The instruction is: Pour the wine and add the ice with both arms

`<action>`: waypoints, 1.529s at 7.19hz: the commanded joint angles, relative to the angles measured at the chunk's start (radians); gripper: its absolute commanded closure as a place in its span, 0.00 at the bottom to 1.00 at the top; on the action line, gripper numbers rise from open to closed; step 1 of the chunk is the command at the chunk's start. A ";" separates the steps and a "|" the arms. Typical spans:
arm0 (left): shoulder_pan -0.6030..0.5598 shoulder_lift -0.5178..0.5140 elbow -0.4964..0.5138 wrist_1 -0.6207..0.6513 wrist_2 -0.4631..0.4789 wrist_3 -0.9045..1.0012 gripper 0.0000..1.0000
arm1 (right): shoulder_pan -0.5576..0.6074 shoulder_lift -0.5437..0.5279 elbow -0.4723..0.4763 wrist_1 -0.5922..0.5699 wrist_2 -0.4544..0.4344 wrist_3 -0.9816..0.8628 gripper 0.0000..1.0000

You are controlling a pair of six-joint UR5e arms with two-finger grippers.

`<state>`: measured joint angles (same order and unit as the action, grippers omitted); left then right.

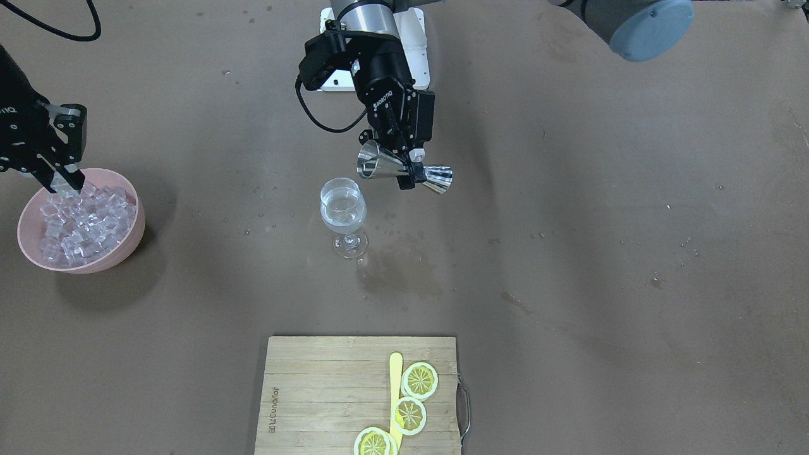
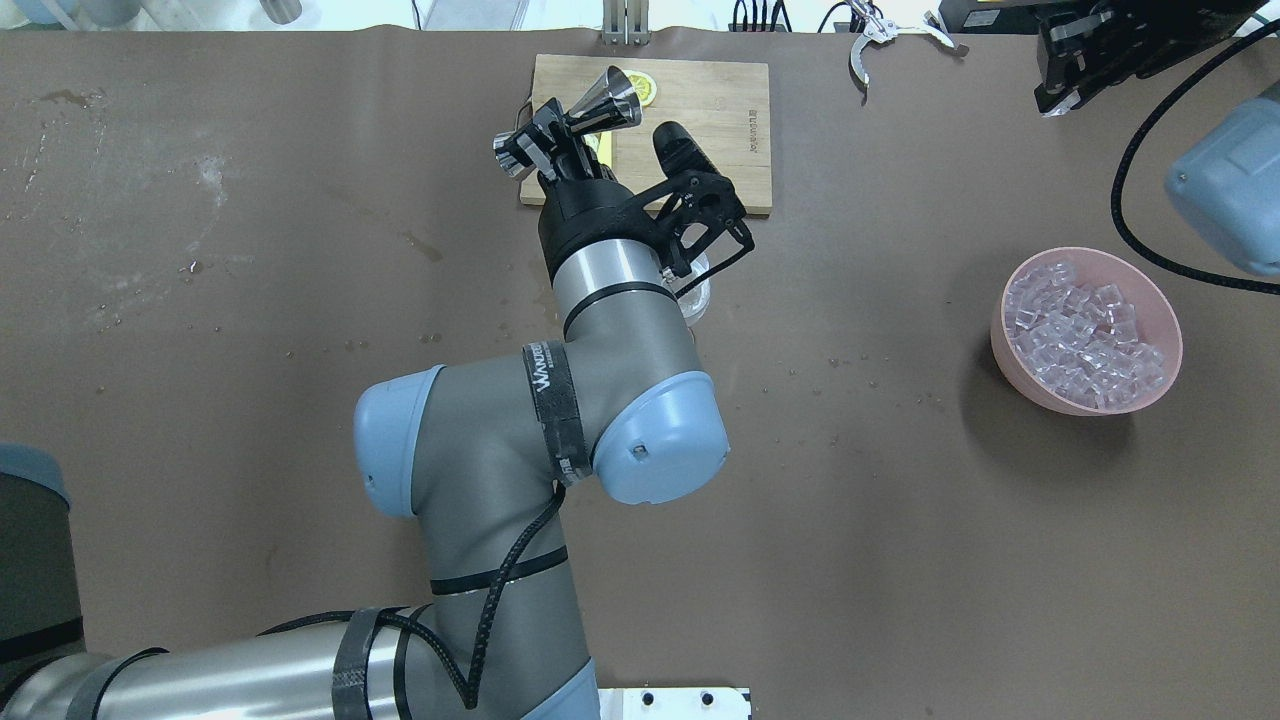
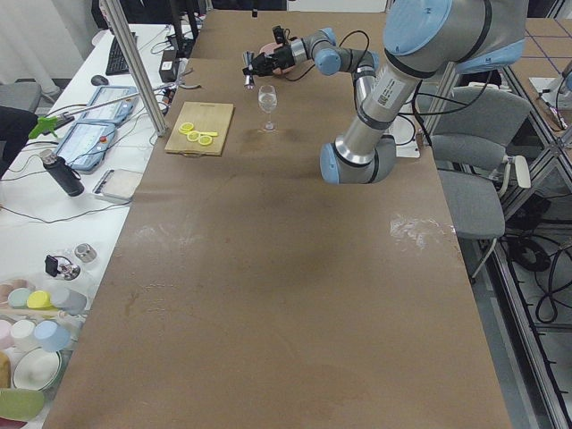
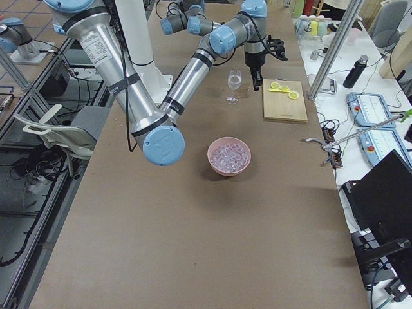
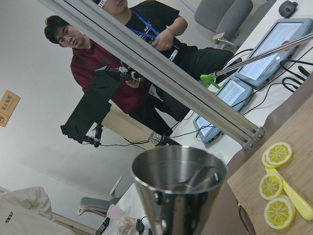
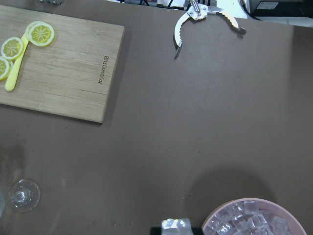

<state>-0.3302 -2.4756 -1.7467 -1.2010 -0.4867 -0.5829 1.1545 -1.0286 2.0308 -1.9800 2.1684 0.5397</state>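
My left gripper is shut on a steel double jigger, tipped about level, its wide mouth just above and beside the rim of a stemmed wine glass. The glass holds clear wine; I see no stream. The jigger also shows in the overhead view and close up in the left wrist view. My right gripper is shut on one ice cube, above the far rim of the pink bowl. The bowl is full of ice.
A wooden cutting board at the front edge carries lemon slices and a yellow tool. Metal tongs lie beyond the board's end. Water spots mark the brown table. Two people stand beyond the table in the left wrist view.
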 commanded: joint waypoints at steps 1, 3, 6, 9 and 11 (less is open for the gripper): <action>0.045 -0.002 0.025 0.029 0.055 -0.005 1.00 | 0.005 0.001 -0.006 0.001 0.004 -0.001 1.00; 0.062 -0.005 0.073 0.032 0.079 -0.006 1.00 | 0.007 -0.001 -0.006 0.003 0.004 -0.007 1.00; 0.066 -0.020 0.125 0.061 0.086 -0.008 1.00 | 0.010 0.002 -0.007 0.003 0.005 -0.009 1.00; 0.065 -0.034 0.159 0.069 0.094 -0.008 1.00 | 0.014 -0.001 -0.009 0.004 0.011 -0.015 1.00; 0.065 -0.031 0.164 0.077 0.109 -0.008 1.00 | 0.017 -0.004 -0.009 0.004 0.021 -0.015 1.00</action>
<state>-0.2654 -2.5088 -1.5866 -1.1272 -0.3831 -0.5906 1.1706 -1.0306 2.0219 -1.9766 2.1837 0.5248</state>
